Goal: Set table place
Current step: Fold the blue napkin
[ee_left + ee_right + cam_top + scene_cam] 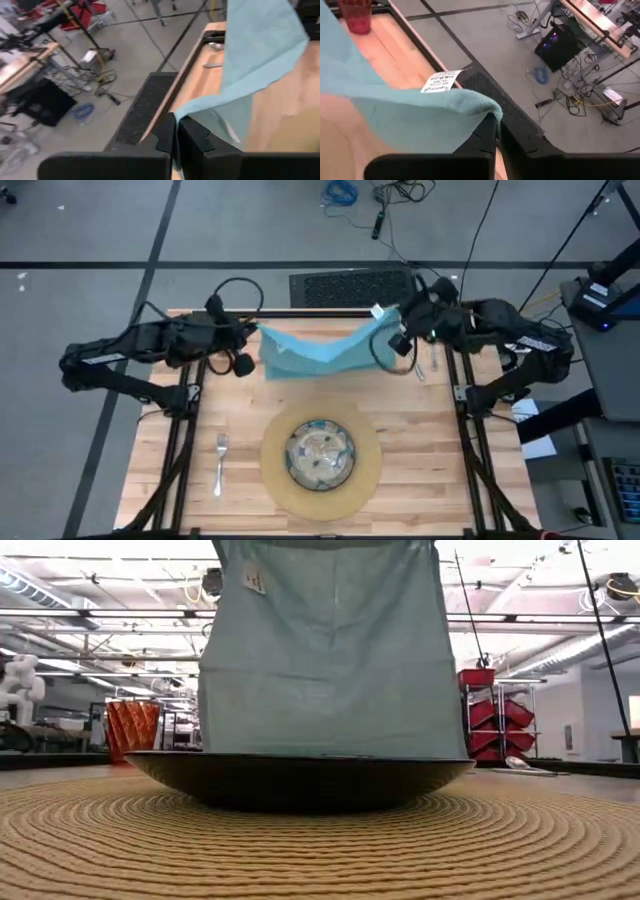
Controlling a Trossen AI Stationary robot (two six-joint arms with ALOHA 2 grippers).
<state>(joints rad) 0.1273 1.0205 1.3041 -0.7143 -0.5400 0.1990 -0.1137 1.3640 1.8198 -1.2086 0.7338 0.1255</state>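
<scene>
Overhead: my two arms reach in over the far edge of the table (420, 440), left arm from the left, right arm from the right. Between them hangs the teal napkin (320, 352), stretched out & sagging in the middle, lifted off the wood.

My left gripper (175, 132) has its fingers pinched together on one napkin corner, at the far-left part of the table. My right gripper (497, 131) is clamped on the opposite corner, far right; a small white care label (441, 81) sits on the cloth just by that corner.

Near edge, centre: round tan woven mat (372, 470) w/ the speckled grey-green plate (319, 452) on it. Silver fork (220, 462) lies left of the mat, apart from it. Orange cup (132, 730) stands at the far-left side of the table, behind the plate in the low view. Other silverware (428, 364) lies far right, near my right gripper; can't tell which pieces.
</scene>
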